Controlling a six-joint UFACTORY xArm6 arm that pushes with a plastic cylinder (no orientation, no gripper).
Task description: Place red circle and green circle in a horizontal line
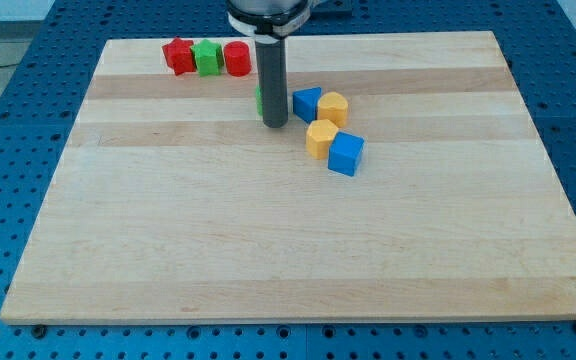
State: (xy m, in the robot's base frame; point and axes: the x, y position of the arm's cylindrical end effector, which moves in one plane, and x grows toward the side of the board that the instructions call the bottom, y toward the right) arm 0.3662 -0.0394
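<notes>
Wooden board (268,220), red circle (236,58) beside green star (207,57), level row, no pincer, my tip (274,125) below.

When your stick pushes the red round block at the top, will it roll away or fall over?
Probably neither. The red circle stands on its flat end and looks squat, so it should slide. It touches the green block, so pushed toward the view's left it may shove that along. My tip isn't near it.
</notes>
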